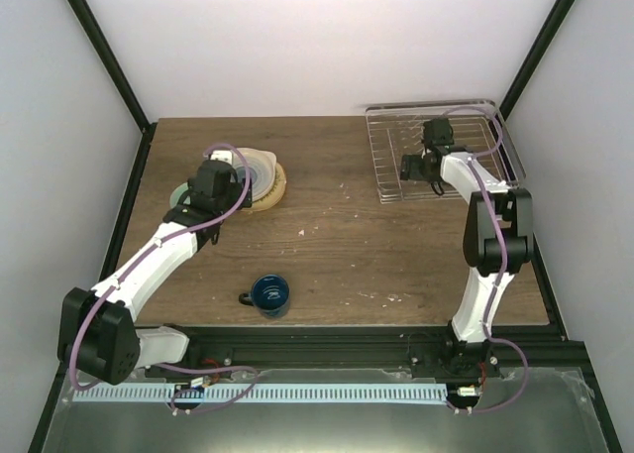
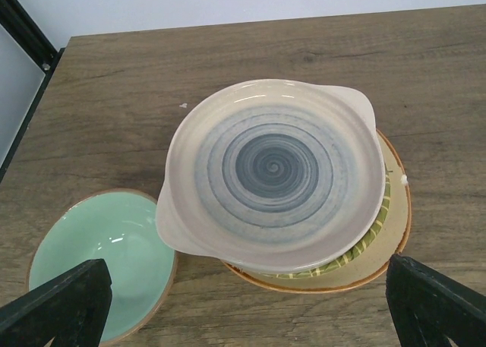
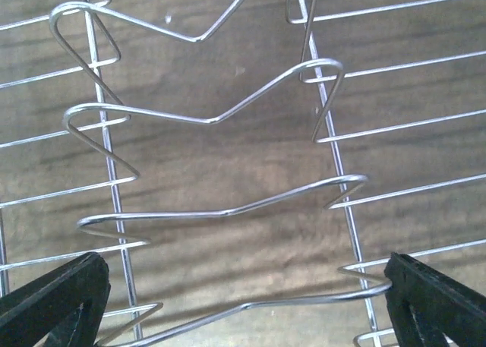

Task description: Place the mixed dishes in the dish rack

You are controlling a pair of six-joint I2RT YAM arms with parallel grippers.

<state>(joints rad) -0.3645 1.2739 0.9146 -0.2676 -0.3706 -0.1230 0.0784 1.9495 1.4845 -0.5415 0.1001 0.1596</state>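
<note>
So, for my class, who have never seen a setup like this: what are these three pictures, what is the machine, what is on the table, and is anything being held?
The machine is two robot arms bolted at the near edge of a wooden table. The overhead picture looks down from above and behind them. The other two come from cameras on each wrist; the dark shapes in their bottom corners are the claw's own fingers.

The left claw hangs open above a stack of plates, a cream one with blue-grey rings on top. Beside the stack sits a mint bowl. A dark blue mug stands near the front edge.

The right claw, also open, hangs over the wire dish rack, which holds no dishes. Nothing is held.
</note>
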